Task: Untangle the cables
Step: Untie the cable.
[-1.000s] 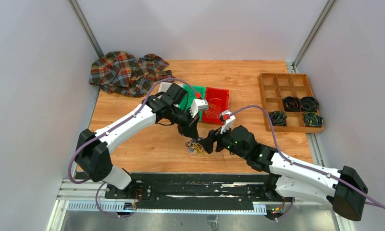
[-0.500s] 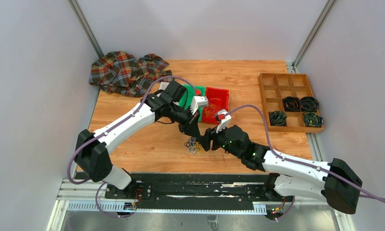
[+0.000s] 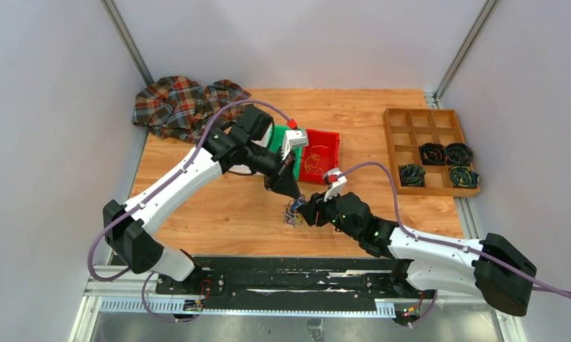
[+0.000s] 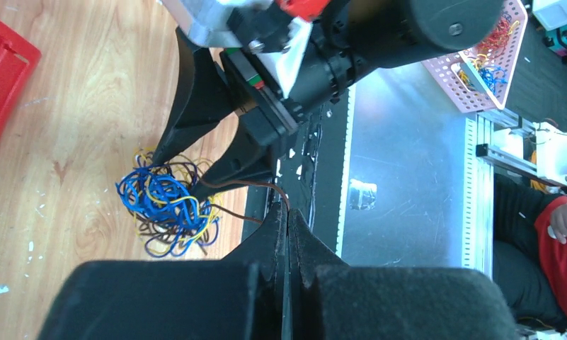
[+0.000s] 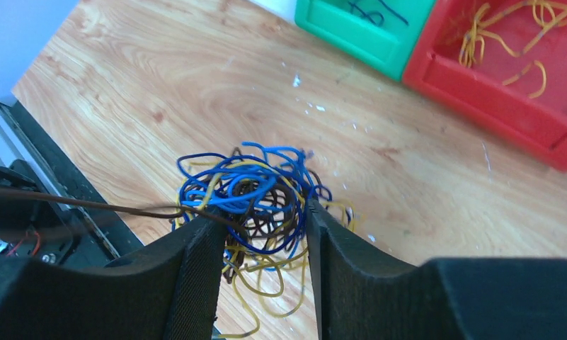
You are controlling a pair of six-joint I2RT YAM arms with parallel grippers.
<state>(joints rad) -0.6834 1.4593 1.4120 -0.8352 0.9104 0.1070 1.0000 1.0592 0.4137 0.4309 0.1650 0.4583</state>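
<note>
1 clump of cables [image 3: 292, 212] near-centre on table [image 3: 197, 206], by both grippers. Left gripper [image 4: 287, 212]: fingers pressed together, pinching 1 brown strand [image 4: 241, 185] off the clump. Right gripper [image 5: 260, 216]: fingers spread, straddling the clump. 3 bins on the far side: white bin, green bin [image 5: 365, 25], red bin [image 5: 478, 92]. 1 tray [image 3: 400, 135] at right w/ 4 dark coils [image 3: 432, 153]. 1 plaid cloth [image 3: 186, 107] far left. Green bin partly hidden behind the left arm; no. of wires can't tell.
</note>
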